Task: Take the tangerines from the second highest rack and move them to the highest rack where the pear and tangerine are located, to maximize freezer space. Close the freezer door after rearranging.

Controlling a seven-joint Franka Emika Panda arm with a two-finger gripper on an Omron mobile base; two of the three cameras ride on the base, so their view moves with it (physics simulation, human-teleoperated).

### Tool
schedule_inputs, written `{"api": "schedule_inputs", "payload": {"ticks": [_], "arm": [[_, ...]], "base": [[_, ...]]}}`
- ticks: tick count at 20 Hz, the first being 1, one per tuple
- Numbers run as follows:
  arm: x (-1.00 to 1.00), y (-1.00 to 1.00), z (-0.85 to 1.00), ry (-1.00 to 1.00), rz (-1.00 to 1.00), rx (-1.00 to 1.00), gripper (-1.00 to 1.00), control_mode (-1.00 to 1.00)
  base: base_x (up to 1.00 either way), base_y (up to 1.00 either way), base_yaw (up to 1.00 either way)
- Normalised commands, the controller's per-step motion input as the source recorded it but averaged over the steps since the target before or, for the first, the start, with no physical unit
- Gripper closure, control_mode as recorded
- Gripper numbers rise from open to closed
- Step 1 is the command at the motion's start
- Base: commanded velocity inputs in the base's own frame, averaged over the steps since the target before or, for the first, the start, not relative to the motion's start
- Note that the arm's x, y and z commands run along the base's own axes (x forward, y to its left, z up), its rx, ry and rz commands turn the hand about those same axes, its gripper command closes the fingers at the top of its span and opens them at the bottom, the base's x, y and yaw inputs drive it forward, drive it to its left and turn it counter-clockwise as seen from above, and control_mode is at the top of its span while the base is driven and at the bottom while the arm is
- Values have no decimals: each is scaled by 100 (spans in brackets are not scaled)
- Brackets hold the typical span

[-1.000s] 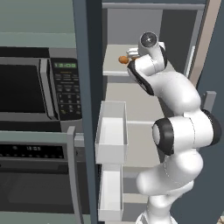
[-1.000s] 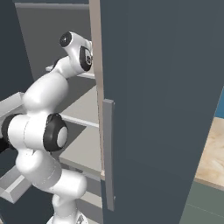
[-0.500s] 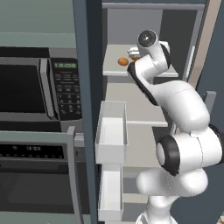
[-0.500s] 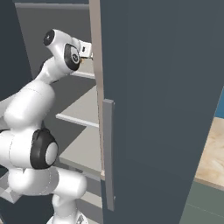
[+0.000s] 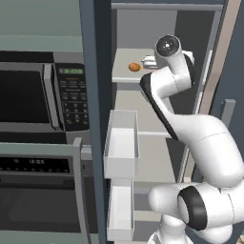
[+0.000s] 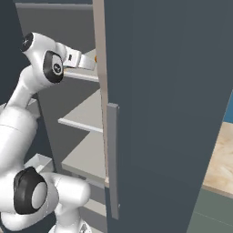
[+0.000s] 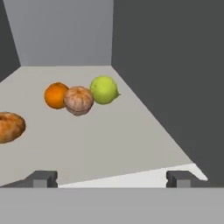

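your two-finger gripper [image 7: 110, 178] hangs wide open and empty at the flat pale top shelf [image 7: 131, 144], where three small tangerines [image 7: 78, 100] lie near the round yellow-green pear [image 7: 104, 89]. the moving looks done; next, back out and swing the dark blue-grey freezer door [image 5: 93, 119] closed.

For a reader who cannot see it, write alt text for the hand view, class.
Four fruits sit on a pale freezer rack: a yellow-green pear touching a brownish tangerine, a bright orange tangerine beside that, and another brownish tangerine apart at the left edge. The open gripper holds nothing.
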Motion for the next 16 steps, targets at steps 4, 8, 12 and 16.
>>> {"api": "schedule_inputs", "payload": {"ticks": [4, 8, 12, 16], "arm": [[-100, 0, 0, 0, 7, 0, -100, -100], [-100, 0, 0, 0, 8, 0, -100, -100], [-100, 0, -2, 0, 2, 2, -100, -100], [-100, 0, -2, 0, 0, 2, -100, -100]], "base": [[0, 0, 0], [0, 0, 0], [0, 0, 0], [0, 0, 0]]}}
